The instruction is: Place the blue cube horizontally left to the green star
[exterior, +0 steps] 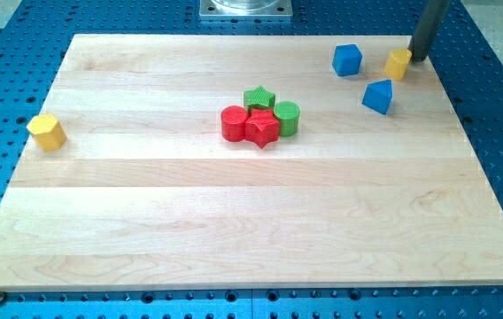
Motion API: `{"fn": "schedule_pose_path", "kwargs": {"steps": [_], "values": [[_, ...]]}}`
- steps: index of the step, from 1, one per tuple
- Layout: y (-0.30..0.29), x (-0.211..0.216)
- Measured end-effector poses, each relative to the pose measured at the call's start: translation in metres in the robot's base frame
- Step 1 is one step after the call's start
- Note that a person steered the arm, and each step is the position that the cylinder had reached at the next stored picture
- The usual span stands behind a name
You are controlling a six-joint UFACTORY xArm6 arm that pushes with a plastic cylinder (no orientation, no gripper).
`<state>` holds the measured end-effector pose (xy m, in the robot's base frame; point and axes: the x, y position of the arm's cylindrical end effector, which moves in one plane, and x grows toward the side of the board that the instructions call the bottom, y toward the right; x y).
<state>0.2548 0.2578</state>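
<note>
**Blue cube far from green star, up at the view's top right**

Landmark: green star (259, 97), mid-worktop (234, 221), slightly toward the view's top.

Nearest the view's bottom of the cluster: red star (262, 129), touching below the green star. Flanking it, red cylinder (233, 122) at lower left and green cylinder (287, 117) at lower right, all four packed together.

Far to the view's left, slightly lower: yellow hexagonal block (47, 131), alone near the worktop edge.

To the right: blue wedge-like block (378, 96), well apart.

Right and higher: blue cube (347, 59), well apart. Farther right: small yellow block (398, 64), with my tip (417, 58) touching or just beside its right side.

No claw on this rod; state not tellable.
</note>
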Motion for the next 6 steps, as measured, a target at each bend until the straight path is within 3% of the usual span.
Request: {"fn": "schedule_pose_path", "kwargs": {"steps": [2, 3, 4, 6], "values": [[-0.268, 0.008], [-0.356, 0.017], [-0.276, -0.004], [-0.242, -0.004]]}}
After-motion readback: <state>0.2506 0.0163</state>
